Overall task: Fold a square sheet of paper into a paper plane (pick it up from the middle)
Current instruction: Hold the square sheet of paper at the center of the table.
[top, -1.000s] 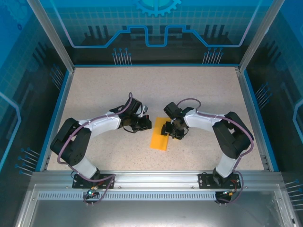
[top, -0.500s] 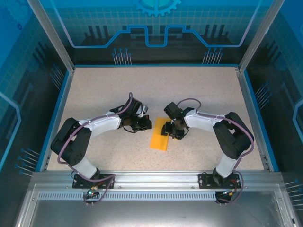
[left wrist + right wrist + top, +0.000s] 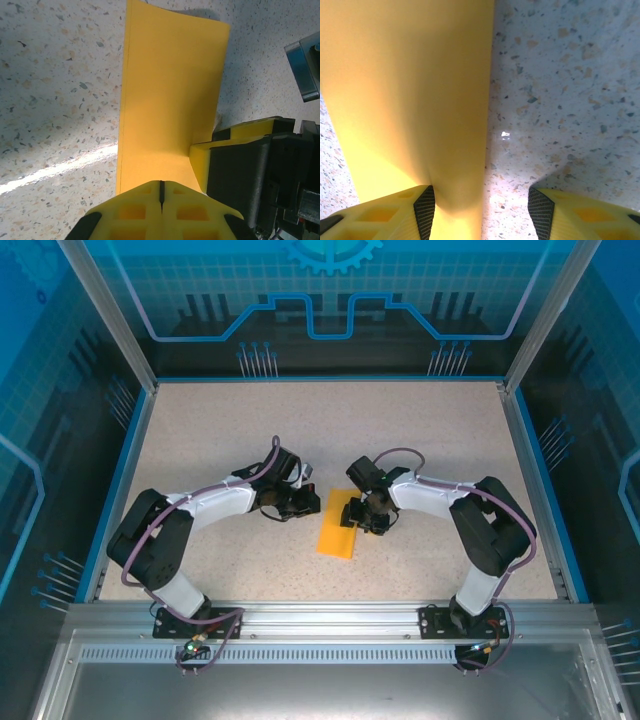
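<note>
Paper (image 3: 337,527) lies flat near the middle of the table, an orange-yellow narrow rectangle whose long axis runs from the far side toward the near edge, tilted slightly. It sits between the two grippers. The left gripper (image 3: 312,504) reaches in from the left to the strip's far-left part. In the left wrist view its yellow fingers (image 3: 140,210) are pressed together with only a thin seam between them, nothing clamped that can be seen. The paper (image 3: 170,95) runs away from the tips, and its near end slips under them. The tips hang above the sheet. The right gripper (image 3: 354,513) comes in from the right with its jaws parted. In the right wrist view it (image 3: 480,212) straddles the strip's long right edge, one finger (image 3: 380,215) over the paper (image 3: 405,90) and the other on bare table beside it, so nothing is gripped.

The table (image 3: 220,430) is a speckled beige slab with a blue rim (image 3: 330,379). Blue printed panels (image 3: 330,300) in aluminium posts wall in the cell, and an aluminium rail (image 3: 320,615) carries both arm bases at the near edge.
</note>
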